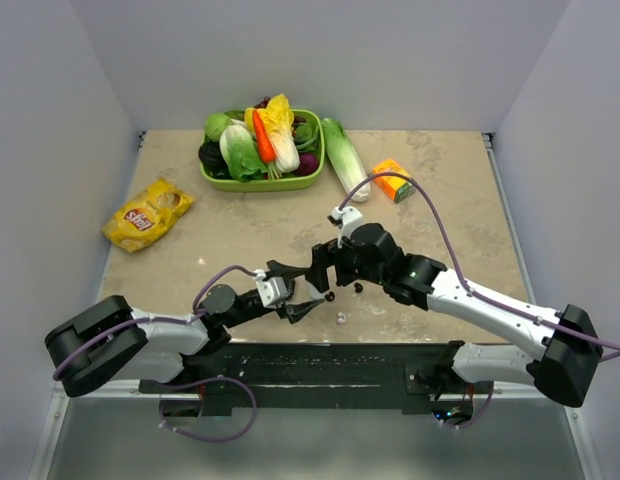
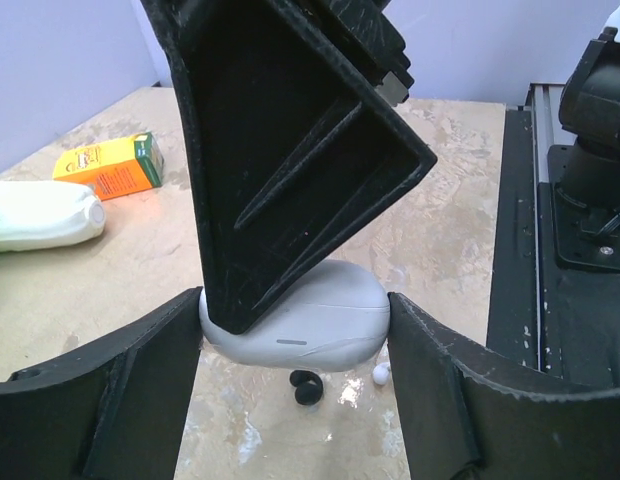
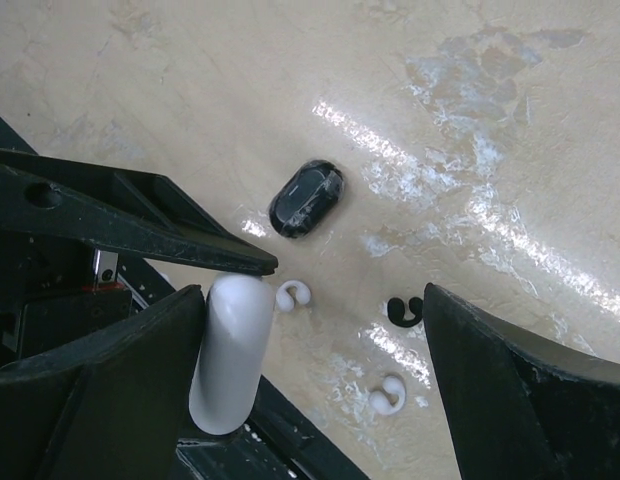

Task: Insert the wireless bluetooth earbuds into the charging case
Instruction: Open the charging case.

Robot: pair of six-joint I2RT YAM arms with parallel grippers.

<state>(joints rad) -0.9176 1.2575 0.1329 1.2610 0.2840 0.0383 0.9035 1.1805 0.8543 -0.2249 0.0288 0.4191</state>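
Left gripper point(image 2: 295, 330) pinches the pale rounded plastic charging case point(image 2: 330, 322) by its ends, near the middle of the tan marbled surface's point(image 1: 240, 230) near edge. Right gripper point(image 3: 312, 300) is spread wide, one finger point(image 2: 290, 150) over the case. Two tiny white wireless bluetooth earbuds point(image 3: 387, 395) and two tiny black earbuds point(image 3: 403, 312) lie loose just beside the case, out of it.

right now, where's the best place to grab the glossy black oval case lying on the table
Take the glossy black oval case across its two long sides at the middle, coming straight down from above. It lies flat on the beige table with bare surface along both long sides, and its rounded ends would probably slip out of a lengthwise pinch.
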